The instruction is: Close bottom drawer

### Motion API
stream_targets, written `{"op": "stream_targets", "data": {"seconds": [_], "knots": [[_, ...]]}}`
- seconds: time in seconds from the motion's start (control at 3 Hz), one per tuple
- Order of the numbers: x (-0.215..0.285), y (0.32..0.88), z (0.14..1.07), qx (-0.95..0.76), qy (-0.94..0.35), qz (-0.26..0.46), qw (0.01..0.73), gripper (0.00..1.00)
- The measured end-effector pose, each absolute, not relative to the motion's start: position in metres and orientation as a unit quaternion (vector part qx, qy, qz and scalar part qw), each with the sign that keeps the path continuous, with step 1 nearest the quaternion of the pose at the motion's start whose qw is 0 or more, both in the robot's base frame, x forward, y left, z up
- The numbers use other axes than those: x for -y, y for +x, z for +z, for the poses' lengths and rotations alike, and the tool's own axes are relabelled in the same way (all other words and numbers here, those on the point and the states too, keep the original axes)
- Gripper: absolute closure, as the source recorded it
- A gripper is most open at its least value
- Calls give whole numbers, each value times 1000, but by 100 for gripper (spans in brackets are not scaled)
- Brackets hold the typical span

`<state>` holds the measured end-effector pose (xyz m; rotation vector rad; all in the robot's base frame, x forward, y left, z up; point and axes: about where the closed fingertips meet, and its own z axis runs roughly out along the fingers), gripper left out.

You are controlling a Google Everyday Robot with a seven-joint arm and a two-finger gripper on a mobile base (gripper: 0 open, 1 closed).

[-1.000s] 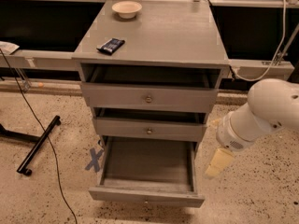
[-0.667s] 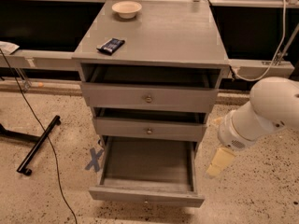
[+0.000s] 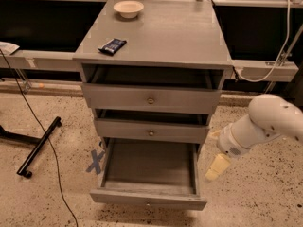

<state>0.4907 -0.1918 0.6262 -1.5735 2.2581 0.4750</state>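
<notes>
The bottom drawer (image 3: 147,198) of the grey wooden cabinet (image 3: 156,41) is pulled far out toward me. Its inside is bare and its low front panel has a small knob at the centre. The middle drawer (image 3: 150,130) and the top drawer (image 3: 150,98) stand slightly out. My gripper (image 3: 216,168) hangs from the white arm (image 3: 265,124) just right of the open bottom drawer, beside its right wall and above the floor. It does not touch the drawer.
A white bowl (image 3: 128,8) and a dark packet (image 3: 112,45) lie on the cabinet top. A black stand leg (image 3: 40,145) and a cable (image 3: 52,155) lie on the speckled floor at left. A blue tape cross (image 3: 96,161) marks the floor by the drawer.
</notes>
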Motion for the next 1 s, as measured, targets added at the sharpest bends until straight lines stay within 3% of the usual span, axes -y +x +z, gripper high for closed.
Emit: {"op": "stream_targets", "data": {"seconds": [1.0], "knots": [[179,495,482,-769,-509,310,233,0]]}}
